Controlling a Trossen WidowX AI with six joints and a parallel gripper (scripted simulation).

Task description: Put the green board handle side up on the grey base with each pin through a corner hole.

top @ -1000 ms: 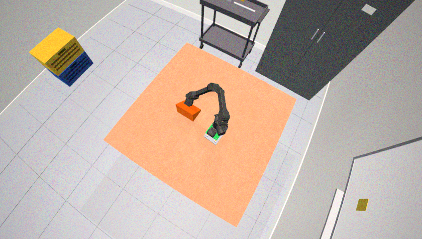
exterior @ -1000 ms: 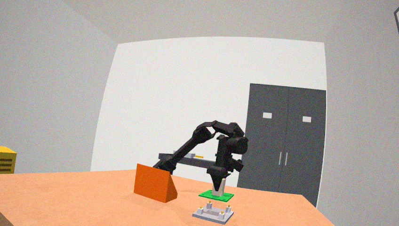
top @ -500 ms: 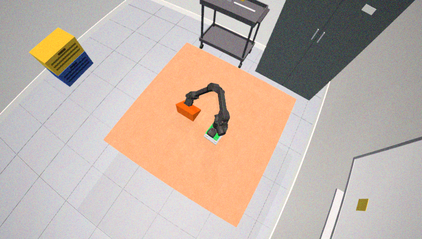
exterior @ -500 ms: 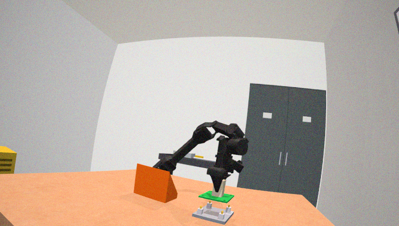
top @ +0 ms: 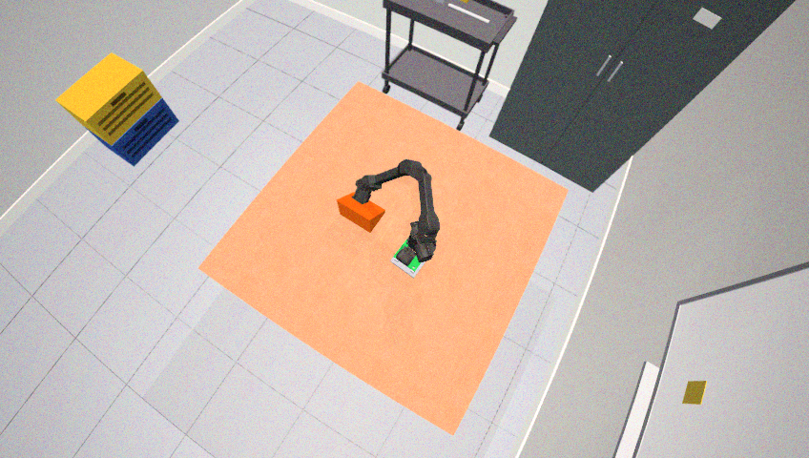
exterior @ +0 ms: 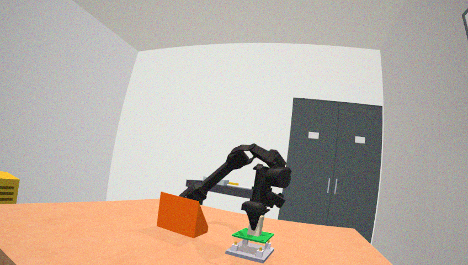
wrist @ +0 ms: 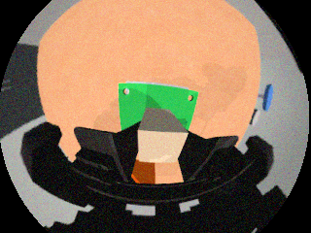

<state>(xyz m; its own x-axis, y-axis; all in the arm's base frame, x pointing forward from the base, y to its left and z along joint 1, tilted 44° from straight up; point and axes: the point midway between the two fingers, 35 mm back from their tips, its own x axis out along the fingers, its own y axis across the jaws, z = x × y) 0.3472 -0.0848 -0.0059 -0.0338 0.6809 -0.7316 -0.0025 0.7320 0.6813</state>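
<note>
Green flat board [top: 417, 262] [exterior: 244, 234] [wrist: 133, 104] above grey base [top: 404, 267] [exterior: 237, 254]; gripper [top: 413, 253] [exterior: 255, 228] [wrist: 157, 124] pinching squarish beige handle [exterior: 259, 226] [wrist: 162, 145].

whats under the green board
Beneath the flat green board: a grey base with white posts and gold pins, not touching at the front; the rear post's top is hidden
</note>
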